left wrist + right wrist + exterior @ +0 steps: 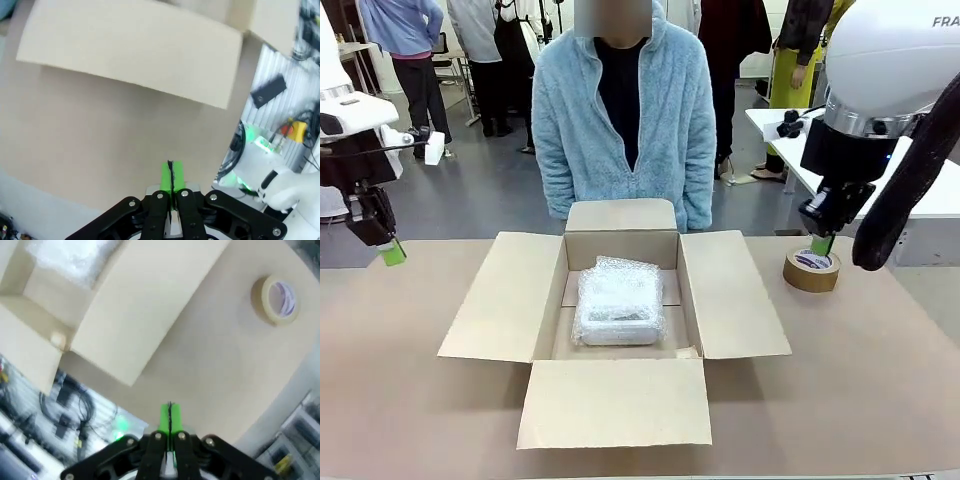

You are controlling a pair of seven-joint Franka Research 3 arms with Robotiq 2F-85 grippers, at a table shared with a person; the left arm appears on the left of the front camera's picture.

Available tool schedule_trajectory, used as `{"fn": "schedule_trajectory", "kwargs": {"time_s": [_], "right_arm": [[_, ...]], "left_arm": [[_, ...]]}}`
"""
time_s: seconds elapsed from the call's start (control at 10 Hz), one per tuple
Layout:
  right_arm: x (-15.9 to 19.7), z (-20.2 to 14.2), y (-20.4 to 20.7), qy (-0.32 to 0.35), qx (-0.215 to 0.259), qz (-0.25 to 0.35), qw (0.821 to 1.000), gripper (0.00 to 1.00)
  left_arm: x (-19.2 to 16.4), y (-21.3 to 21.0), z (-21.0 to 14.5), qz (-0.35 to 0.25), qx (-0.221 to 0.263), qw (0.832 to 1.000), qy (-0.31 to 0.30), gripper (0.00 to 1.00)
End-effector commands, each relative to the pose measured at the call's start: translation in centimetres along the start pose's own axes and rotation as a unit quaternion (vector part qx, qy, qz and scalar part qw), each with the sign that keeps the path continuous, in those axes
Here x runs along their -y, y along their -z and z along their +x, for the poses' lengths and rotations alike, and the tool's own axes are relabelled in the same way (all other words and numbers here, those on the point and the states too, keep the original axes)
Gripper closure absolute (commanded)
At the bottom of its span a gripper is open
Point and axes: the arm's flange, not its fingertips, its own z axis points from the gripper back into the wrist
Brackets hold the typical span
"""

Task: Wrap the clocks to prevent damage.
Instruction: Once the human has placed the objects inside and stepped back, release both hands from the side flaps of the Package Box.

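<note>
The clocks [617, 302] lie as one whitish bundle in clear bubble wrap on the floor of an open cardboard box [510, 295] at mid-table. A corner of that bundle [75, 257] shows in the right wrist view. My left gripper [391, 252] hangs shut and empty above the table's far left edge, well clear of the box. My right gripper [821, 244] is shut and empty too, hovering at the far right high above the table. In both wrist views the green pads [171, 176] [170, 417] press together.
A brown tape roll [811, 269] [279, 298] lies on the table right of the box. All four box flaps are folded out; the left one [130, 47] crosses the top of the left wrist view. A person in a light blue fleece [625, 110] stands behind the box.
</note>
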Motion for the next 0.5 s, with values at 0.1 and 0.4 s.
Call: {"fn": "schedule_trajectory", "kwargs": {"time_s": [0.1, 0.4], "right_arm": [[4.1, -2.3, -0.3, -0.211, -0.018, 0.06, 0.976, 0.99], [7.3, -3.2, 0.4, -0.224, 0.009, 0.072, 0.972, 0.99]], "left_arm": [[-2.4, -1.5, -1.5, -0.027, -0.053, 0.979, 0.197, 0.99], [-3.0, -1.9, -2.8, -0.03, -0.012, 0.967, 0.251, 0.99]]}}
